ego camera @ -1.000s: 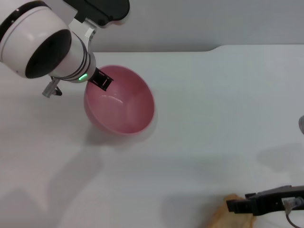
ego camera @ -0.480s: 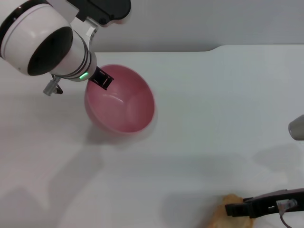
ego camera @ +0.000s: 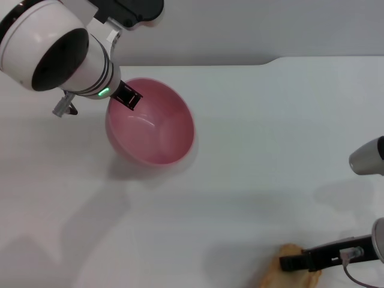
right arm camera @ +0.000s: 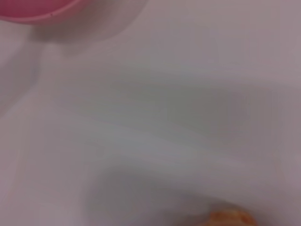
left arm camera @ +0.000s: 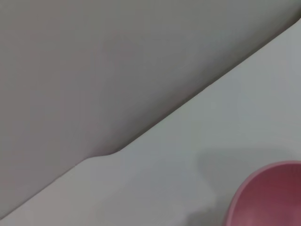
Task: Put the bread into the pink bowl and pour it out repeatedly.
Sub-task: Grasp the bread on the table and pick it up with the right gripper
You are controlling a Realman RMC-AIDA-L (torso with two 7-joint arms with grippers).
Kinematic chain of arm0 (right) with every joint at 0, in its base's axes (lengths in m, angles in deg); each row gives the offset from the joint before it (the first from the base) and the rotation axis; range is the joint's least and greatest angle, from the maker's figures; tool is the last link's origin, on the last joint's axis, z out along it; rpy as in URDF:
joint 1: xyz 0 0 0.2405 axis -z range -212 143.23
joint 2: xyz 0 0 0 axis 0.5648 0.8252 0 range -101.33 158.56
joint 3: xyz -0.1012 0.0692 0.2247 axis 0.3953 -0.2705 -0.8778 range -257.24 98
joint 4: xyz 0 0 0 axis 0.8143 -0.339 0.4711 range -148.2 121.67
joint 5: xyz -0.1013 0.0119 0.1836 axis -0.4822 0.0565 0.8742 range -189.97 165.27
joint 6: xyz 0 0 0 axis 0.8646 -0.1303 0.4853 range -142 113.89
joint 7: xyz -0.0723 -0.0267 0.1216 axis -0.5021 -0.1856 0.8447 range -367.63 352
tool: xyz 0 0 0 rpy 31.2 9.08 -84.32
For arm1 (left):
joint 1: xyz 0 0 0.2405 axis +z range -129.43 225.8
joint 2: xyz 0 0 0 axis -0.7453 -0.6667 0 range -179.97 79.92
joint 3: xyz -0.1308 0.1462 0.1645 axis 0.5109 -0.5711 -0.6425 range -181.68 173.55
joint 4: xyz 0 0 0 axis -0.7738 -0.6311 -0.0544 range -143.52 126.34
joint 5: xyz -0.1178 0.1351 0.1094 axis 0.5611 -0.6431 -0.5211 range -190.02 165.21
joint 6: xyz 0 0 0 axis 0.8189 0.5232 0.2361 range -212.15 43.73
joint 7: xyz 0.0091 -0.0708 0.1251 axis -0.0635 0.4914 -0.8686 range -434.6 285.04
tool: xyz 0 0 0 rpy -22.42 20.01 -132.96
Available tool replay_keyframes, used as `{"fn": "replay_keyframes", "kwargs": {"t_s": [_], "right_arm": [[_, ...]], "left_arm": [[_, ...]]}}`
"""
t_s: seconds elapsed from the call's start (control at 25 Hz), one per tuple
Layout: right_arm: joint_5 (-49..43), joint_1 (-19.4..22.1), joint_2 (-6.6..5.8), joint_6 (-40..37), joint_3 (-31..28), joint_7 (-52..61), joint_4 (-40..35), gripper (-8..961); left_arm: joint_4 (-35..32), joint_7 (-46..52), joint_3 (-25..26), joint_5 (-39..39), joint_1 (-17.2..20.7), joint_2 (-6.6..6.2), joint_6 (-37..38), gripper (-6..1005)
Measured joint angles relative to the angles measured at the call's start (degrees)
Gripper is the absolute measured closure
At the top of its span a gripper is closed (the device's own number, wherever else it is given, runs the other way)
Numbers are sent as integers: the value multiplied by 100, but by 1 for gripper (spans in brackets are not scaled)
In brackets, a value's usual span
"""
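The pink bowl (ego camera: pixel 151 127) hangs tilted just above the white table at the left, its mouth turned toward the right, and it has nothing in it. My left gripper (ego camera: pixel 127 96) is shut on its far-left rim, one black finger inside the bowl. A slice of the pink bowl (left arm camera: pixel 273 197) shows in the left wrist view. The bread (ego camera: pixel 285 276) lies at the table's front edge on the right, partly cut off. My right gripper (ego camera: pixel 289 263) reaches over the bread's top from the right. The right wrist view catches the bread (right arm camera: pixel 226 219) and the pink bowl (right arm camera: pixel 33 9) at its edges.
The white table (ego camera: pixel 264 150) stretches between bowl and bread. Its far edge (ego camera: pixel 198 64) meets a grey wall, with a step near the right. My bulky left arm (ego camera: pixel 51 51) looms over the table's left side.
My right gripper has slid lower and slightly left over the bread, and more of the right arm has come into view at the right edge. The bowl and left arm have barely shifted.
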Motion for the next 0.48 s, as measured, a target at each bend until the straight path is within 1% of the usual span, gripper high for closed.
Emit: {"fn": "replay_keyframes", "kwargs": {"t_s": [0.12, 0.36, 0.48], "right_arm": [[-221, -136, 2, 17, 117, 102, 50, 560], [-635, -437, -18, 20, 588, 202, 208, 572], [-728, -480, -19, 1, 671, 206, 204, 627]], "left_arm": [[4, -36, 46, -1, -2, -1, 10, 950], [12, -57, 76, -3, -2, -9, 48, 950], [13, -85, 77, -3, -1, -9, 56, 950]]}}
